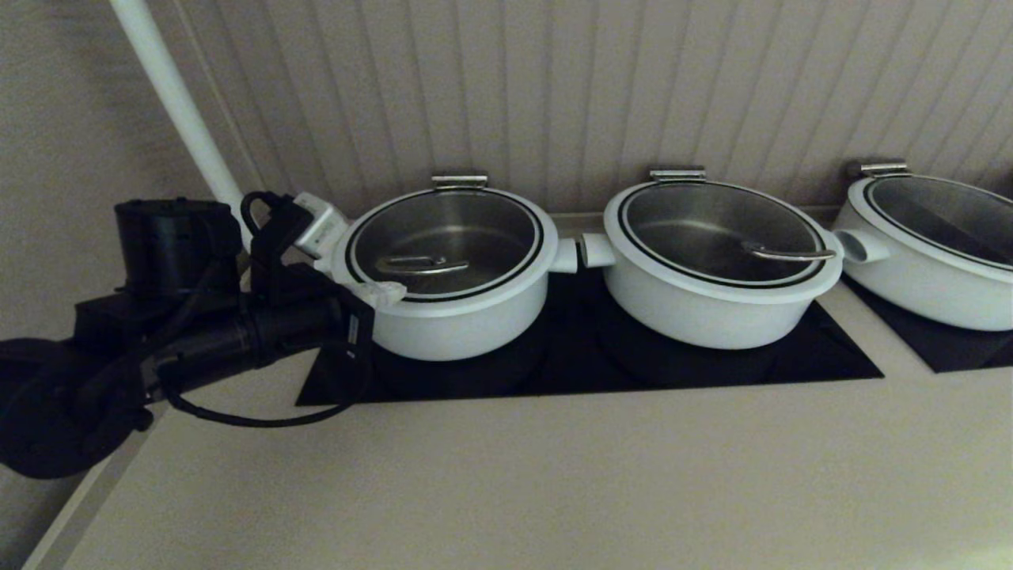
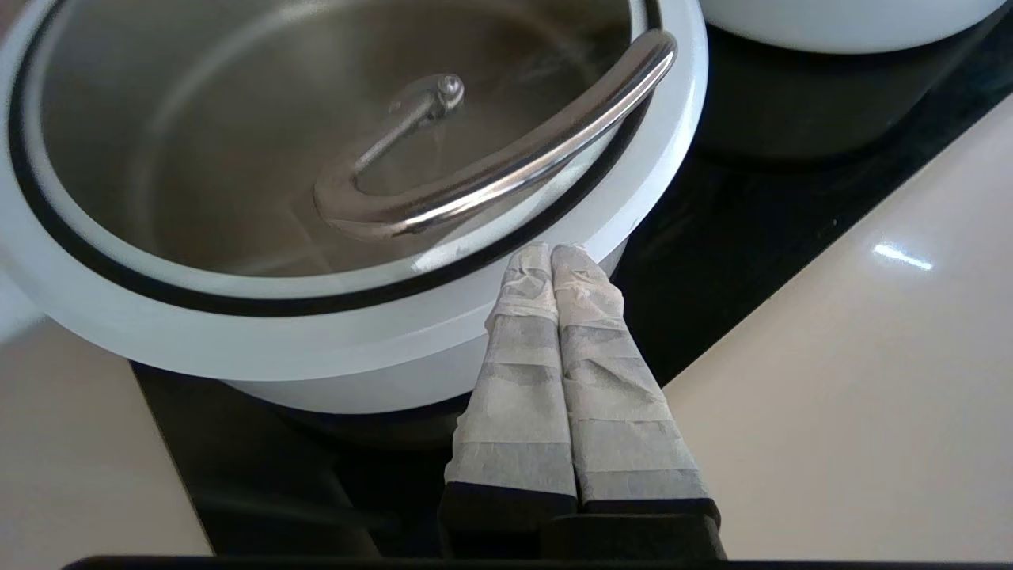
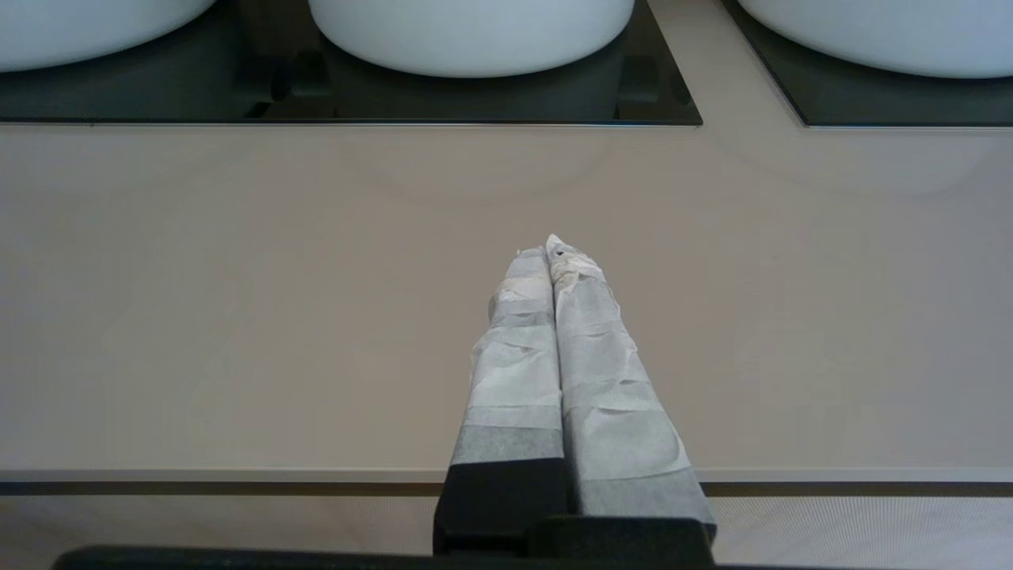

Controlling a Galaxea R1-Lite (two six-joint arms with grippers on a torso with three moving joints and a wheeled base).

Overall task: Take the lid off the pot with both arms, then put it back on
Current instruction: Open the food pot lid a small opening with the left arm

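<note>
The pot (image 1: 459,324), deep and white, stands at the left end of the black hob. The lid (image 1: 475,229) sits on it, glass with a white rim, a black ring and a steel loop handle (image 1: 423,265). My left gripper (image 1: 388,294) is at the pot's front left, shut and empty. In the left wrist view its closed fingertips (image 2: 552,253) rest against the lid's white rim (image 2: 396,317), just below the handle (image 2: 506,166). My right gripper (image 3: 550,249) is out of the head view; it is shut and empty, low over the counter's front edge.
Two wider white pots with lids stand to the right, one in the middle (image 1: 712,301) and one at the far right (image 1: 926,277). Two separate black hob panels lie under them. A white pipe (image 1: 174,95) slants behind my left arm. The beige counter (image 1: 554,475) stretches in front.
</note>
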